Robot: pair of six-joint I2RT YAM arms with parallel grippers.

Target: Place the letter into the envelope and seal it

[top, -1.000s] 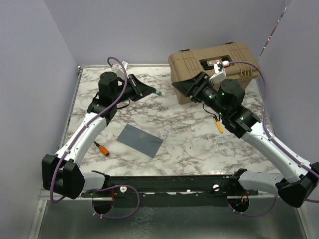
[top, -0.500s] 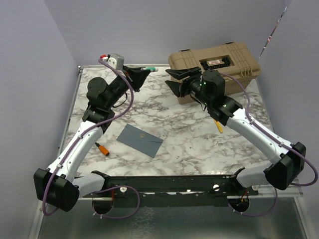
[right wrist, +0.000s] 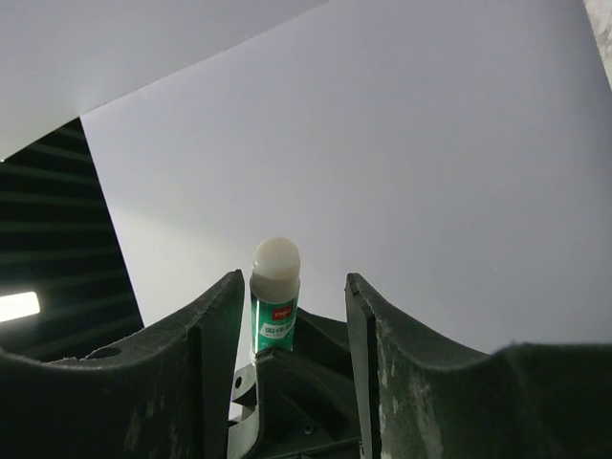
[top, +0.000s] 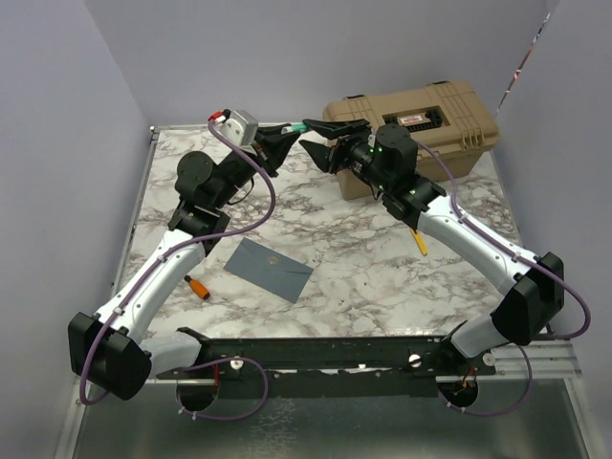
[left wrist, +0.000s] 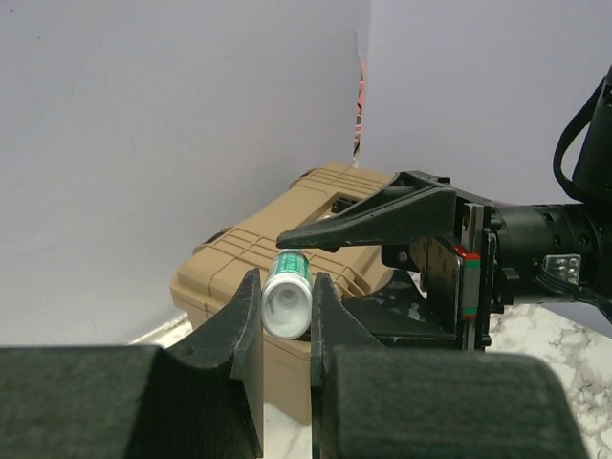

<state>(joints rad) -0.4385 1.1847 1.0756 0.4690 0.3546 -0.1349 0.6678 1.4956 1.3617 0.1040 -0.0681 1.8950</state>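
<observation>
Findings, both arms raised above the table (top: 373,268).

1. My left pincer (left wrist: 285,283) was clamped on a glue stick (left wrist: 287,306), a green tube with white ends. Both fingers pressed against the tube's sides near its flat end. The tube projected forward out of the grip, level with the fingers.

2. My right pincer (right wrist: 292,283) stood apart, its two fingers spread wide. It faced my left pincer tip to tip. The domed white cap of the glue stick lay between the spread fingers, close to one, with a clear gap only to the other. I recorded no contact between the right fingers and the tube.

3. The envelope (top: 269,270) lay flat on the marble top, well below both pincers and back towards the arm bases. It sat nearer my left arm than my right. Neither pincer touched it. Its grey face showed a small mark at the centre. I could not tell whether the flap was open or closed.

4. A tan hard case (top: 449,115) stood just behind my right pincer, lid down.

5. An orange-handled tool (top: 197,286) lay on the table just beside the envelope, well below my left pincer. A yellow item (top: 420,240) lay partly under my right arm; I could not identify it.
</observation>
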